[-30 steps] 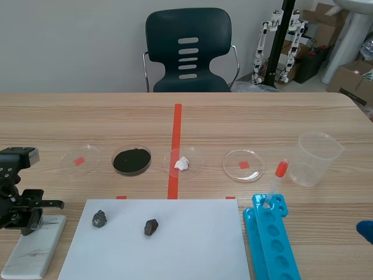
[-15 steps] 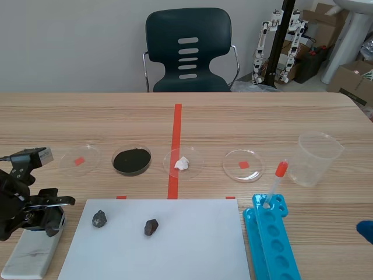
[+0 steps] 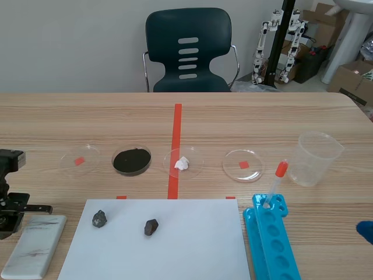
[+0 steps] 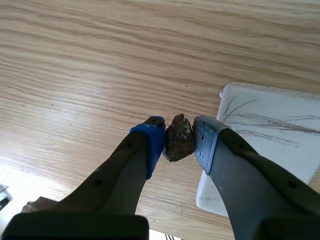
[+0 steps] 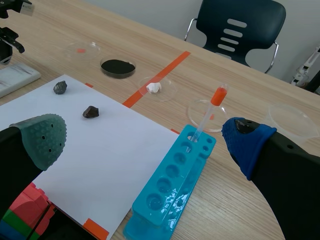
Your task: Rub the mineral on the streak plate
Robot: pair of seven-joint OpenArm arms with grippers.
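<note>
Mineral [image 4: 178,140] clamped in left end effector [image 4: 177,131], seen only from its wrist; right end effector [image 5: 145,137] apart

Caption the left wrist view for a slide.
Left gripper pinches a brown mineral beside the white streak plate, marked with grey streaks.

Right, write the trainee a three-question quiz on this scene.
1. True or false: the left fingers are shut on a mineral.
2. The streak plate shows: A) no marks, B) grey streaks, C) red paint.
3. How many loose minerals lie on the white paper?

Key: 1 true; 2 B; 3 two.
</note>
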